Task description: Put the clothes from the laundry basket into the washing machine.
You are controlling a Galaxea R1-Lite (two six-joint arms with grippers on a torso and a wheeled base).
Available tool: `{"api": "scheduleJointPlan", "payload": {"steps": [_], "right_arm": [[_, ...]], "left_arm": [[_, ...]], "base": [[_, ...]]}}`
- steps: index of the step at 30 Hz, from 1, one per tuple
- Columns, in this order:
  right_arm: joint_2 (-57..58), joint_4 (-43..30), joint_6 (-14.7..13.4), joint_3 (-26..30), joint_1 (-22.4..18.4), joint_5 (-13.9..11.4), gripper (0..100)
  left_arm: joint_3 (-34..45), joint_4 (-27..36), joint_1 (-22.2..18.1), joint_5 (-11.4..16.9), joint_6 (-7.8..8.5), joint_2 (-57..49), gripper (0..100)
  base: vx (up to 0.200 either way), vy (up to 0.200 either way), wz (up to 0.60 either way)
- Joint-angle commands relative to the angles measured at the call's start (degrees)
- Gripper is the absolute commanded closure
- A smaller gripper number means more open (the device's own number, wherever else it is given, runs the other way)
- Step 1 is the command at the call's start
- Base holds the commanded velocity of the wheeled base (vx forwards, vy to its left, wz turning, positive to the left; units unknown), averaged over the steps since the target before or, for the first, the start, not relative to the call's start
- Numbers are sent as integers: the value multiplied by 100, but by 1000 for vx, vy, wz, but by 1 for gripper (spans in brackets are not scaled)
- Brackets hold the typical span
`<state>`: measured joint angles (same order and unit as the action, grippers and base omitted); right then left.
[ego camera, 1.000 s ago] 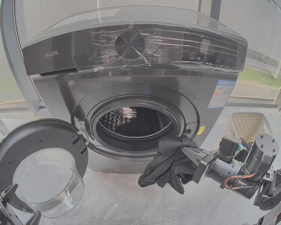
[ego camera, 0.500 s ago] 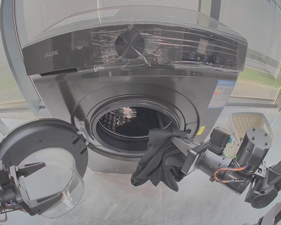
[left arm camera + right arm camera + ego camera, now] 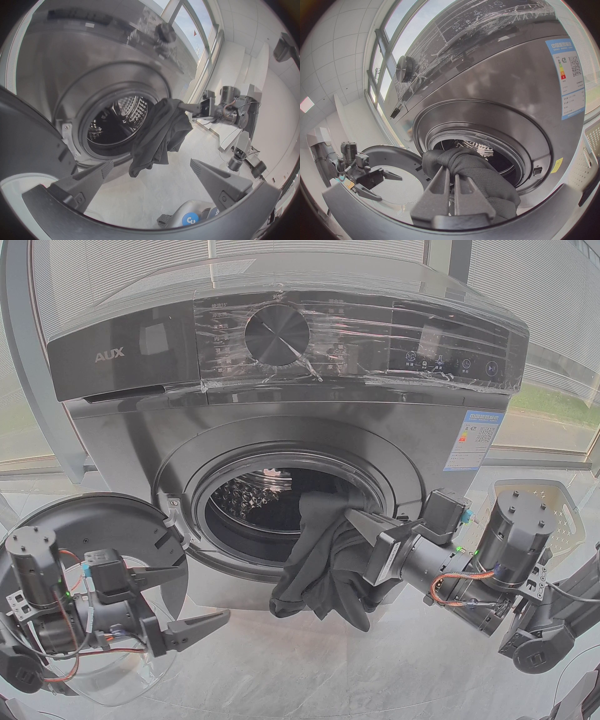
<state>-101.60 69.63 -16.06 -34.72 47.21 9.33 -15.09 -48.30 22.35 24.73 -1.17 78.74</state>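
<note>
At the mouth of the silver-grey front-loading washing machine (image 3: 125, 427), the right gripper (image 3: 351, 516) pinches a limp black cloth garment (image 3: 319, 565) at the rim, ready for pushing in; the left gripper (image 3: 199, 596) hangs spread wide by the round glass door (image 3: 94, 527).

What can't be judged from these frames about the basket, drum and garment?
Laundry basket, head view: the right arm covers its inside, so any clothes left cannot be seen.
Drum, head view: its back is dark and partly behind the dark garment; contents unclear.
Right wrist view: the right gripper hides where the dark garment is pinched.
</note>
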Motion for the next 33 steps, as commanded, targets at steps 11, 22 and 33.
{"api": "scheduleJointPlan", "payload": {"steps": [11,22,33], "right_arm": [[43,24,-3,27,25,-10,100],[123,15,-12,106,60,-10,100],[184,-2,-12,106,192,17,100]], "left_arm": [[-108,-1103,341,-127,56,2444,0],[-293,-1832,341,-144,47,3508,0],[-697,-2614,393,-294,12,4598,0]], "base": [[0,0,0],[0,0,0],[0,0,0]]}}
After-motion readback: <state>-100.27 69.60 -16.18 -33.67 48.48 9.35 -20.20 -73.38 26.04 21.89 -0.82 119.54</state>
